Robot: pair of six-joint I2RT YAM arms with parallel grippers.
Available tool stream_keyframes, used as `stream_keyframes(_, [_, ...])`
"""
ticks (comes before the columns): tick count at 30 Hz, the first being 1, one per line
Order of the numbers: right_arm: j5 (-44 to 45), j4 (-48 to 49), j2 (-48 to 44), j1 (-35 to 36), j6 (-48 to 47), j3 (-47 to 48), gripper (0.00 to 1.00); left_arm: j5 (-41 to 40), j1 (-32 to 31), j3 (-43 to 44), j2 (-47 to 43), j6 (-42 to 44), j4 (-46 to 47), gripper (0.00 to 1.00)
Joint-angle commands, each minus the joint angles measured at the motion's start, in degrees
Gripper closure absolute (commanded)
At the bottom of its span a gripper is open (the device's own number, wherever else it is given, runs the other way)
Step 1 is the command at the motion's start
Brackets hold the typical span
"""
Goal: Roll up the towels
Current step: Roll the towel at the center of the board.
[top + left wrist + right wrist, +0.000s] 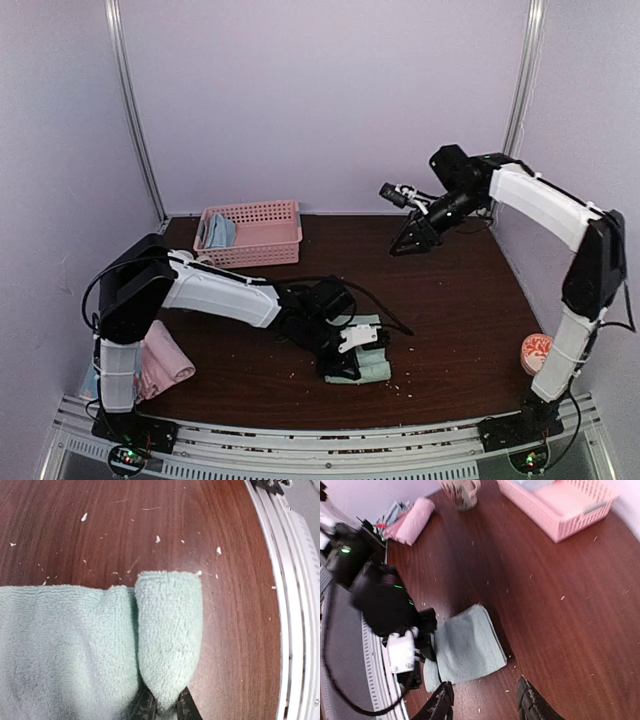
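So, the left gripper point(345, 358) is down on the worktop point(450, 330), just below ctr of the overhead view, clamped onto one edge of the green towel point(365, 368). The left wrist view shows it properly. That edge is doubled over into a fat little fold, and the tail of the fold is pinched btw the two dark fingers point(186, 709) at the bottom of the frame. The rest of the towel lies flat to the left of the fold, filling the lower left of that pic. Pale lint specks are scattered over the dark wood.

The right gripper point(485, 690) hangs up in the air, upper right of ctr in the overhead view, well apart from the towel. Its fingers stand apart w/ nothing btw them. The right wrist view looks down past them at the green towel, w/ the left arm on the towel's left.

Other towels: a pink towel point(165, 365), which looks rolled, sits at the lower left of the overhead view beside the left arm's base. A bit of blue cloth point(392, 511) lies just beside it, too small to tell which towel it is. A light blue towel point(218, 232) lies in the pink basket point(262, 250) at the upper left. A patterned cup point(537, 352) stands at the lower right, near the right arm's base.
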Motion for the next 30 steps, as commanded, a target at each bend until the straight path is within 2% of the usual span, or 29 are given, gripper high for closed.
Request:
stream_keyframes(1, [-3.2,11.9,-17.4,0.4,1.7,-11.0,0.55,12.4,3.9,5.6,8.7,-5.7,-11.5,0.92])
stream_keyframes(3, [-7.5,12.4,-23.1,0.5,-2.4,-15.7,0.51,17.4,5.6,7.6,11.0,-7.9,-12.2,0.92])
stream_keyframes(6, [-13.3,5.1,-28.3,2.3,-13.2,-19.6,0.46,25.0,8.0,9.2,13.9,-10.8,-12.4,0.91])
stream_keyframes(11, [-0.7,5.4,-29.4,11.8,-15.5,-27.8,0.48,28.4,9.2,9.4,15.5,-13.4,-11.0,0.89])
stream_keyframes(17, [16.2,15.3,-26.7,24.4,-12.6,-38.2,0.51,28.9,10.3,6.9,16.3,-16.7,-6.9,0.89])
stream_keyframes(22, [30.4,29.5,-22.8,30.1,-5.9,-43.9,0.48,29.5,10.8,5.1,16.3,-18.6,-4.2,0.89])
stream_keyframes(30, [32.7,37.4,-13.8,32.0,-4.1,-46.0,0.49,27.3,11.0,3.1,14.2,-21.0,-0.6,0.86])
